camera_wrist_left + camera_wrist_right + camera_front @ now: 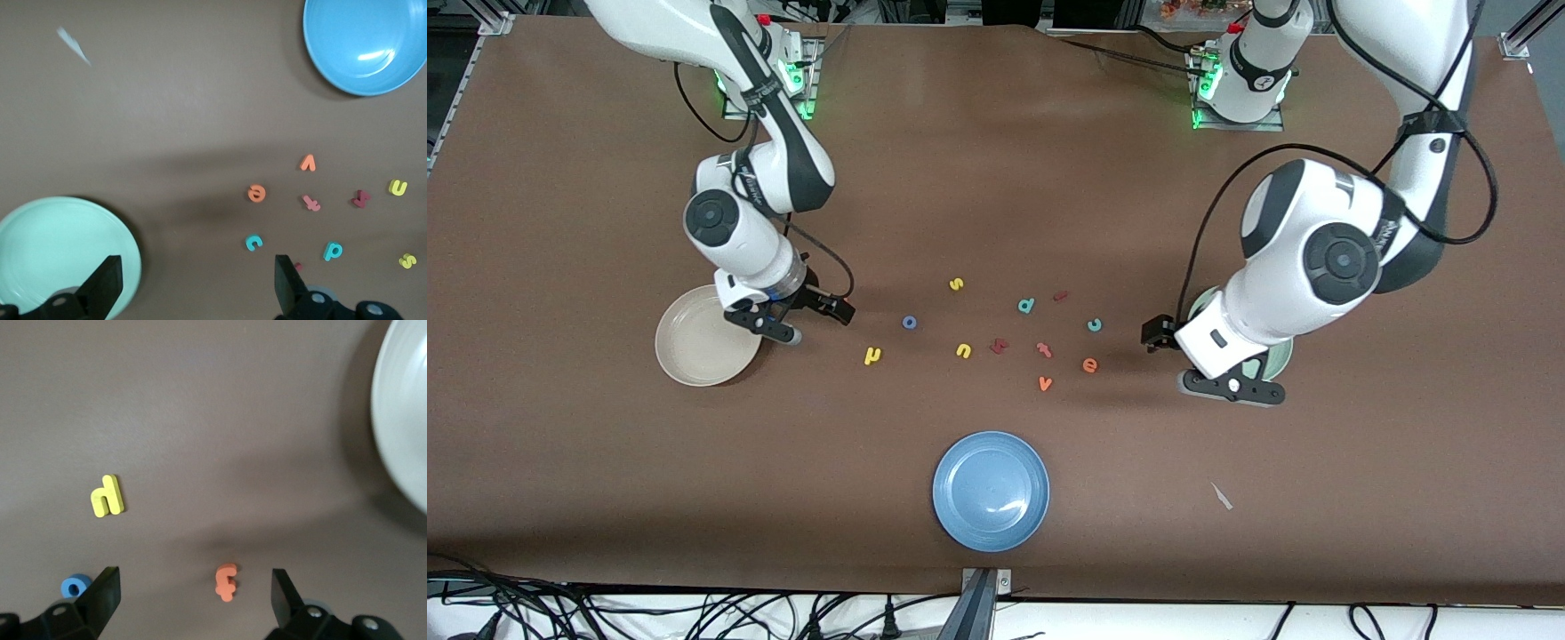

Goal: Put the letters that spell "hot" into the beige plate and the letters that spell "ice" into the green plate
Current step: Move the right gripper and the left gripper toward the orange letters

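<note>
Counting three plates (pixel 991 490) and twelve loose letters (pixel 962 350).

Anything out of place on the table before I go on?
Only a small white scrap lies on the table toward the left arm's end, nearer the front camera than the orange v. It looks like stray litter.

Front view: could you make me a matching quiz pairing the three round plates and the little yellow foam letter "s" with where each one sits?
Things:
1. round beige plate
2. round pale green plate
3. round blue plate
4. small yellow foam letter "s"

Places:
A. beside the open left gripper
B. farthest of the letters from the front camera
C. beside the open right gripper
D. nearest of all to the front camera

Pairs: 1-C, 2-A, 3-D, 4-B
</note>
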### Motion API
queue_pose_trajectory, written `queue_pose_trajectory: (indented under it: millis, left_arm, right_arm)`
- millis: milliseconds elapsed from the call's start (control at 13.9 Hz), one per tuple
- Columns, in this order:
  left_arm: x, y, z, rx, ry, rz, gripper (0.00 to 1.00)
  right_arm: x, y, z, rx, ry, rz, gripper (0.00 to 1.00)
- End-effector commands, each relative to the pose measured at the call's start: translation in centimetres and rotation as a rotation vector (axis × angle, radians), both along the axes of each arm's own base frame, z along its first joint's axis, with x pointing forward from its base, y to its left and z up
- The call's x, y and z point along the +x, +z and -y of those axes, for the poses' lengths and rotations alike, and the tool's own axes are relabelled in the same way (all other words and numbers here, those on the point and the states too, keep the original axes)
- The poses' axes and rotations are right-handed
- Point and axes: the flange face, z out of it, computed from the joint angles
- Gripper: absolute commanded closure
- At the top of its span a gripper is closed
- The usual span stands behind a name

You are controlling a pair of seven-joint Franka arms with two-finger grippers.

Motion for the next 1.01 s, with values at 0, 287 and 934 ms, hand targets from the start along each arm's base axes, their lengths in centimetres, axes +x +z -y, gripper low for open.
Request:
queue_pose_trajectory:
  millis: [0,287,934]
  left_arm:
    - [-0.7,-3.4,2.3,0.030,0.072,-0.059,0.00]
    - [-1.0,-9.4,3.9,0.052,0.085,-0.132,0.00]
    - [0.8,-18.6,7.5,-0.032,-0.162,0.033,0.00]
  right_arm:
    - [-1.5,-1.9,-1.7,0.007,-0.067,-0.001,0.00]
    - [-2.2,-4.4,-2.1,-0.013,-0.073,-0.039,0.04]
    - [-1.7,-4.5,-0.9,-0.021,-0.076,-0.049,0.46]
